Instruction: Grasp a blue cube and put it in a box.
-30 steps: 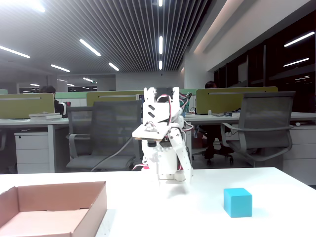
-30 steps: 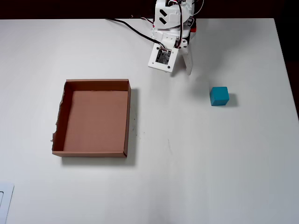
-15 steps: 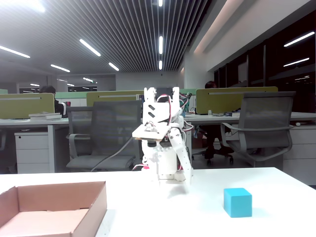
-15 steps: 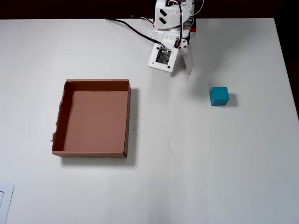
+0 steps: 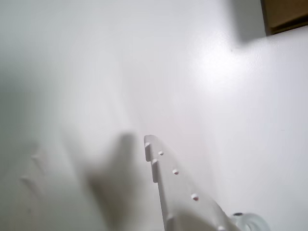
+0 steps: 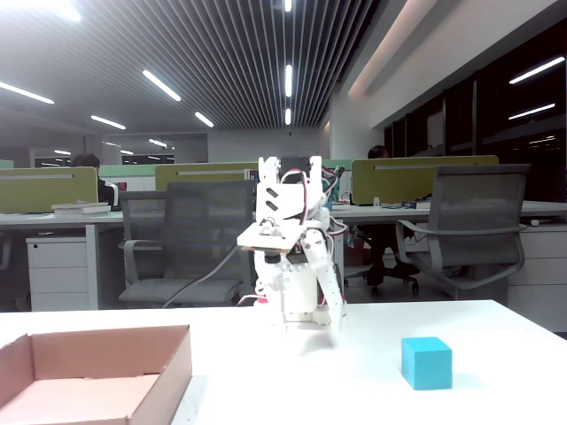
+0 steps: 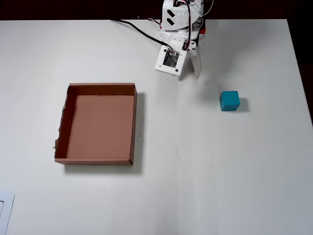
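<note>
Down at the wrist view first, we see one white finger [image 5: 173, 183] of the pincer rising from the bottom edge over the pale worktop [image 5: 96, 72], its shadow smeared to the left. A corner of the box [image 5: 285, 13] peeks in at the top right. The second finger shows faintly at the lower left, well apart from the first.

Over to the fixed view: the white arm [image 6: 288, 257] sits folded at the far side of the worktop [image 6: 337, 390], the pincer [image 6: 335, 320] pointing down close to the surface and holding nothing. How wide it stands, we cannot tell from here. The blue cube [image 6: 426, 363] rests alone on the right, well apart from the arm; the box [image 6: 97, 376] lies open at the lower left. Office chairs [image 6: 469, 230] line up behind.

From the overhead view, we have the blue cube [image 7: 229, 101] on the right of the worktop [image 7: 205, 171], below and right of the pincer [image 7: 195, 73], untouched. The box [image 7: 133, 122] sits empty on the left, well apart from the cube. A black cable [image 7: 134, 27] trails from the arm [image 7: 178, 24].
</note>
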Available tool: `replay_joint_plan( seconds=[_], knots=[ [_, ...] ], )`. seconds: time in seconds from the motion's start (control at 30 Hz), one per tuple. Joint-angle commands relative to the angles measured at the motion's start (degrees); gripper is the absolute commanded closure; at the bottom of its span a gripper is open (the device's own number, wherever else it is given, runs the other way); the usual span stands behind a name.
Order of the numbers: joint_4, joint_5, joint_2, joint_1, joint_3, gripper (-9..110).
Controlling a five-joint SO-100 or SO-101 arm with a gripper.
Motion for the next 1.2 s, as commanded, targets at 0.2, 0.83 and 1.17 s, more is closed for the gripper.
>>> replay_joint_plan(
  seconds=[0.2, 0.83, 1.17],
  knots=[
    [0.4, 0.2, -0.4, -0.4, -0.4, 77],
    [7.0, -2.5, -22.3, -4.7, -29.3, 75],
    [20.2, -1.8, -45.4, -10.5, -57.3, 74]
  ],
)
